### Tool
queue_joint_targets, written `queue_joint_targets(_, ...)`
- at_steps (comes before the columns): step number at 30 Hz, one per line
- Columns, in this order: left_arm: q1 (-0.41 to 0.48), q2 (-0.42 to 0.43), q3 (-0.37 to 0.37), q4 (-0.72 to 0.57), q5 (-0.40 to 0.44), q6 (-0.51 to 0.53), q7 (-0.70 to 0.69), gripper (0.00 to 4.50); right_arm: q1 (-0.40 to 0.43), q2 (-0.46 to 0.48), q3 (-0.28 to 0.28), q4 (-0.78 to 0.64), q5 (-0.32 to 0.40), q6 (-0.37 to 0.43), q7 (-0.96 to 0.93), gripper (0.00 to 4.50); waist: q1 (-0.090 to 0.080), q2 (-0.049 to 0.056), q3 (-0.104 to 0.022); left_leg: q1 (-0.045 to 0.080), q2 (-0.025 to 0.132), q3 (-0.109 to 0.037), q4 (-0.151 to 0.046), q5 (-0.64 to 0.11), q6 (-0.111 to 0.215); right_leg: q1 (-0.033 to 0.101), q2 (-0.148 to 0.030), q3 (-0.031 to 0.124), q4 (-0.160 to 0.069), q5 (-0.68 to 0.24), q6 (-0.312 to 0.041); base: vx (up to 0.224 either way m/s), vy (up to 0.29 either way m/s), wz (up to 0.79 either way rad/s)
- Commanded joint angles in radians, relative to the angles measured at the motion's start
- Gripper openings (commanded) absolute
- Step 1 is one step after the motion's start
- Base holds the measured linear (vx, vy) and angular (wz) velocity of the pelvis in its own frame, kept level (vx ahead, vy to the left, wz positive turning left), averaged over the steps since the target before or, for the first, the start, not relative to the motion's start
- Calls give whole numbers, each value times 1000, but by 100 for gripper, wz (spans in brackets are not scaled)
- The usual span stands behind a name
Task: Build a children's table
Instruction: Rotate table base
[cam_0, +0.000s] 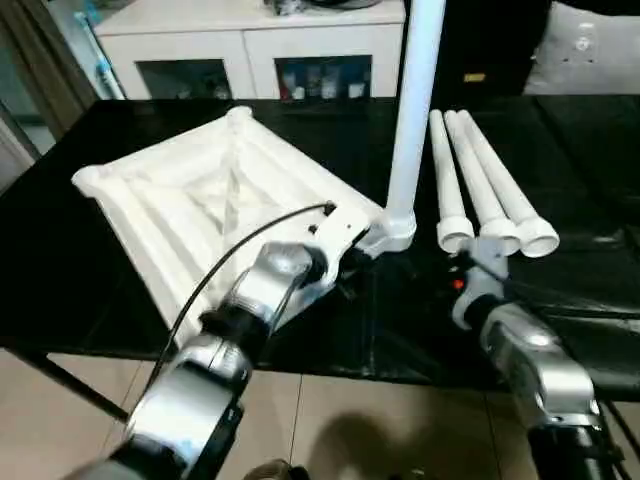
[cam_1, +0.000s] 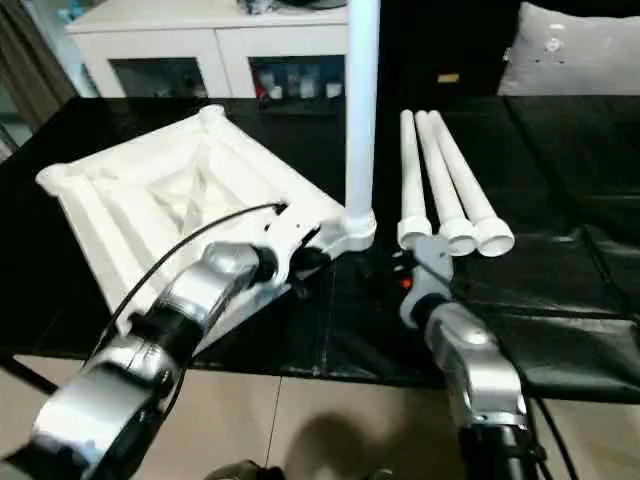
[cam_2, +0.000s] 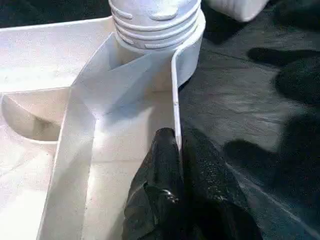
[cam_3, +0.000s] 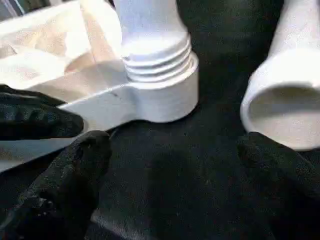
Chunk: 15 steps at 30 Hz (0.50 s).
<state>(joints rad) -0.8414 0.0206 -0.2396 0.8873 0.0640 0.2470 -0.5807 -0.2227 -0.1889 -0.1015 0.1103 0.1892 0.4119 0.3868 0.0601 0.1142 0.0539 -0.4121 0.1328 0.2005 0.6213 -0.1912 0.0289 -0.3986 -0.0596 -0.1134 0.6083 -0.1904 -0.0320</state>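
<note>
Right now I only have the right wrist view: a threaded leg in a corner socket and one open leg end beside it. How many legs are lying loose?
Observer: Three. The loose legs lie side by side on the black table, on the robot's right of the fitted leg.
Operator: Is the left gripper on anything?
Observer: Yes. The left gripper is shut on the thin rim wall of the tabletop, right beside that socket.
</note>
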Motion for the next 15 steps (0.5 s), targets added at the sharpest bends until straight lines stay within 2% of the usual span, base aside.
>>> queue_joint_targets(1,-66,-3,35,16,-5,-80,19,0,10,3,-12,-29,11,12,-11,445,1,-32,-80,24,105,-67,-62,-122,128,58,-128,70,-93,-146,-129,0,0,0)
queue_joint_targets(2,-79,-8,45,39,-11,-95,25,27,10,4,-17,-35,16,19,-16,449,5,-26,-84,25,107,-69,-61,-107,130,58,-130,71,-87,-135,-134,0,0,0)
queue_joint_targets(3,-96,-12,54,68,-17,-109,25,27,9,2,-20,-39,18,22,-15,449,3,-31,-84,24,109,-68,-60,-95,141,57,-129,70,-85,-108,-142,0,0,0)
queue_joint_targets(4,-113,-16,61,97,-20,-128,30,43,9,-1,-21,-44,21,28,-15,450,3,-30,-85,23,109,-69,-60,-91,145,57,-130,71,-82,-97,-146,0,0,0)
queue_joint_targets(5,-127,-20,70,120,-25,-141,41,57,8,-3,-23,-48,20,33,-21,450,5,-22,-88,24,108,-69,-56,-78,152,57,-132,70,-79,-75,-151,0,0,0)
queue_joint_targets(7,-138,-24,82,137,-33,-146,46,74,8,-5,-20,-52,19,33,-20,450,6,-25,-89,22,114,-71,-57,-66,165,55,-132,70,-73,-31,-163,0,0,0)
queue_joint_targets(8,-167,-33,111,181,-60,-160,43,74,18,-5,-10,-75,15,38,-25,450,6,-17,-88,23,113,-70,-55,-70,167,53,-132,69,-73,-23,-170,0,0,0)
queue_joint_targets(9,-167,-33,111,181,-60,-160,43,87,18,-5,-10,-75,15,38,-25,450,7,-22,-86,24,115,-70,-58,-88,163,55,-133,69,-73,-32,-172,0,0,0)
queue_joint_targets(11,-175,-32,116,193,-63,-173,46,106,24,0,-8,-90,21,38,-25,450,7,-19,-82,23,113,-69,-60,-109,157,55,-135,69,-79,-58,-171,0,0,0)
queue_joint_targets(13,-184,-29,119,212,-61,-190,46,110,27,6,-11,-101,27,40,-31,450,4,-23,-81,22,103,-65,-57,-126,145,58,-133,68,-87,-113,-159,0,0,0)
queue_joint_targets(15,-180,-21,122,206,-60,-200,48,134,31,7,-1,-114,32,38,-18,450,2,-23,-81,20,104,-68,-59,-128,139,61,-131,65,-91,-158,-139,0,0,0)
